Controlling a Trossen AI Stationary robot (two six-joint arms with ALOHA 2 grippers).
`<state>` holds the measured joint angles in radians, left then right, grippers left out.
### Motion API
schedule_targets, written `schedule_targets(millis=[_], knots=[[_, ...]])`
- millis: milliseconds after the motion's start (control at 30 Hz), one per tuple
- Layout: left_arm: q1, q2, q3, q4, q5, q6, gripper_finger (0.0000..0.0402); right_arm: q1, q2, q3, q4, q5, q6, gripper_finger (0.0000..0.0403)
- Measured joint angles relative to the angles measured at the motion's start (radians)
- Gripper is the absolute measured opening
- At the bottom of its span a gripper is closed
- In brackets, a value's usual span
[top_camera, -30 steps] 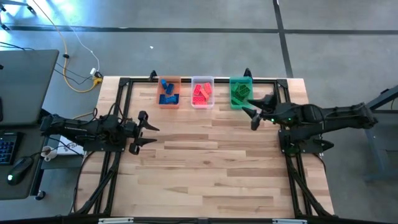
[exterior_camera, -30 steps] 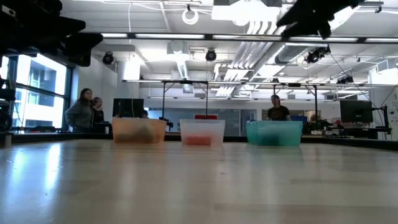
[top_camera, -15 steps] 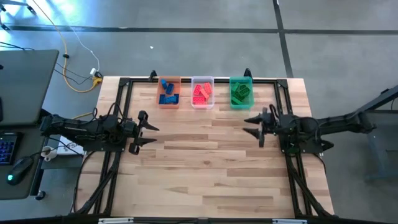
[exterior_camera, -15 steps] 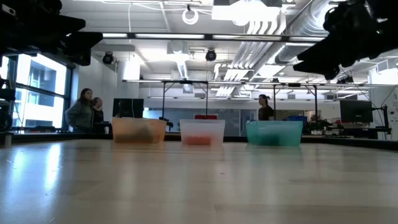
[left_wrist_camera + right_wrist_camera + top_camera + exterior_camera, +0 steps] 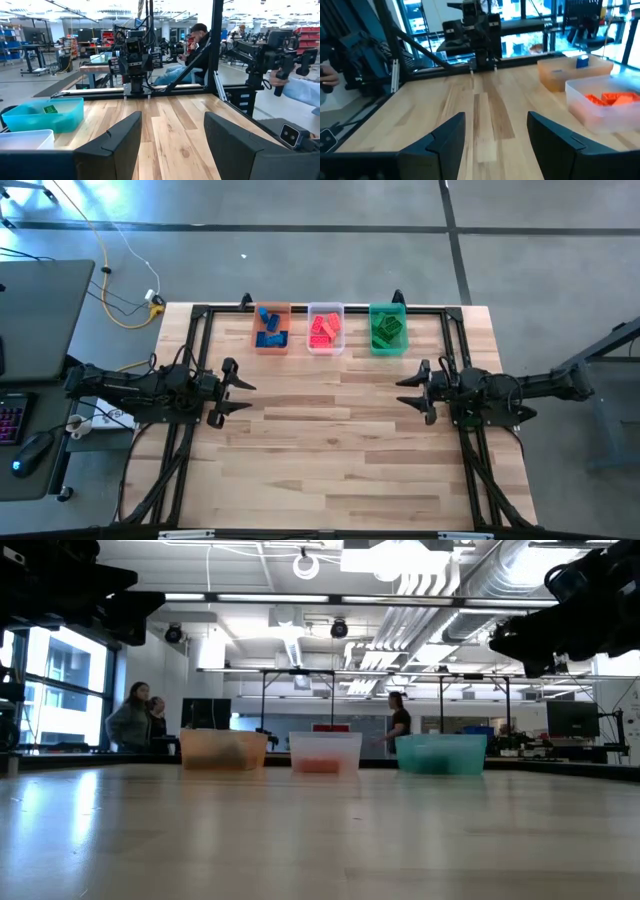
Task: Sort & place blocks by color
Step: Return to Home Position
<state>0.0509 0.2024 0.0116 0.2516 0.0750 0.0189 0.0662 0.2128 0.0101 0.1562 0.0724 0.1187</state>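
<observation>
High view: a pale wooden bench (image 5: pixel 330 460) carries three rectangular plastic bins in a row along its far edge. All the small studded plastic bricks in sight lie inside these bins. The blue blocks (image 5: pixel 270 328) are in the translucent orange bin (image 5: pixel 273 349), which stands nearest the far left corner. The red-pink blocks (image 5: pixel 323 328) are in the clear bin (image 5: pixel 325 350) at the middle of the row. The green blocks (image 5: pixel 388 328) are in the translucent green bin (image 5: pixel 388 351), nearest the far right corner.

The left gripper (image 5: pixel 243 397) hangs over the bench near its left edge, pointing toward the middle. Its two dark fingers (image 5: pixel 115 145) are spread wide with only bare wood between them, so it holds nothing. The right gripper (image 5: pixel 402 392) faces it from near the right edge, well apart from it and from the bins. Its fingers (image 5: pixel 437 145) are likewise spread wide and grip nothing.

In the low view both arms show raised above the bench top, and people (image 5: pixel 135 720) stand in the room behind the bins.
</observation>
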Motion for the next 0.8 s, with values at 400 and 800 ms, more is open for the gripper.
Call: schedule_targets(millis=[400, 800], knots=[[0.0, 0.0, 0.0, 0.0, 0.0, 0.0, 0.0202, 0.0, -0.008, 0.0, -0.057, 0.104, 0.041, 0.02], [0.0, 0.0, 0.0, 0.0, 0.0, 0.0, 0.0204, 0.0, -0.008, 0.0, -0.063, 0.182, 0.108, 0.02]])
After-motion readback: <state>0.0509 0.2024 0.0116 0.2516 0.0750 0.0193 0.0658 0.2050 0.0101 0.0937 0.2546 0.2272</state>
